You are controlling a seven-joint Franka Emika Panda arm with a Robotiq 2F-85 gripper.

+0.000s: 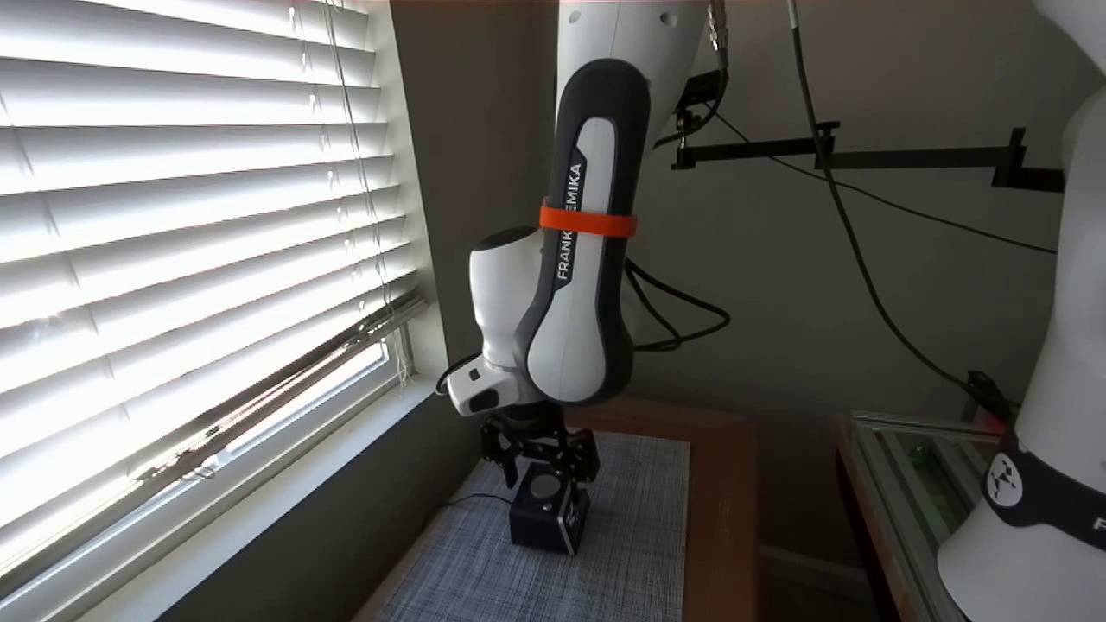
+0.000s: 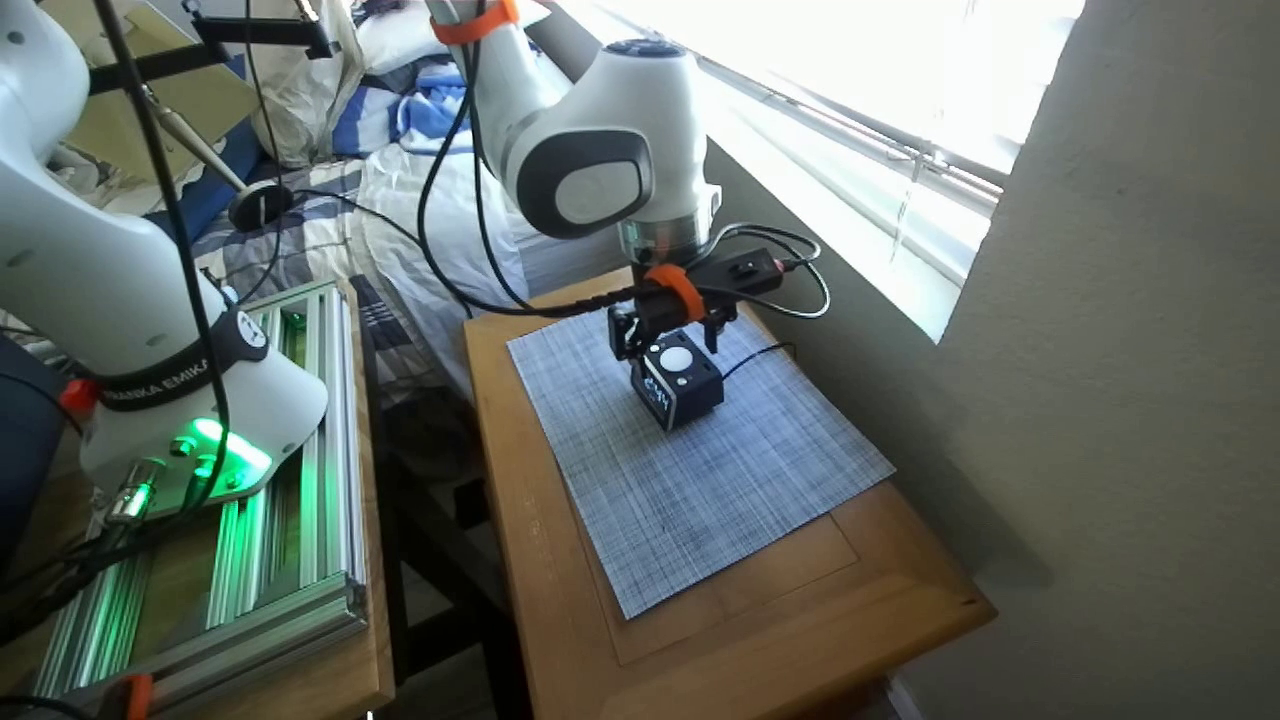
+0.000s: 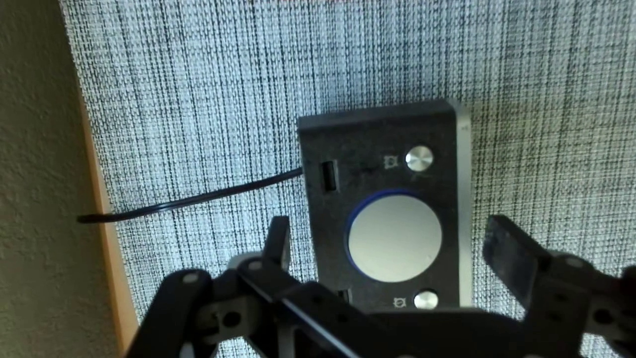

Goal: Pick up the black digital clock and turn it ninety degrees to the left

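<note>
Black boxy clock (image 3: pixel 383 205), near wall-side edge, brown wooden counter (image 2: pixel 800 620); black two-fingered gripper (image 3: pixel 387 238), wide; approach seemingly done; lift, turn pending.

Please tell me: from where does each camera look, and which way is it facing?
Wrist-mounted view: looks down at the clock; the only body part showing is the gripper.
An exterior view: sits high, looks down over the mat toward the bed; window right, base left, arm and gripper visible.
An exterior view: seems to sit roughly opposite, looks less steeply down, toward the far wall; window left, base right, arm and gripper visible.
Both exterior views share clock, mat and arm.
</note>
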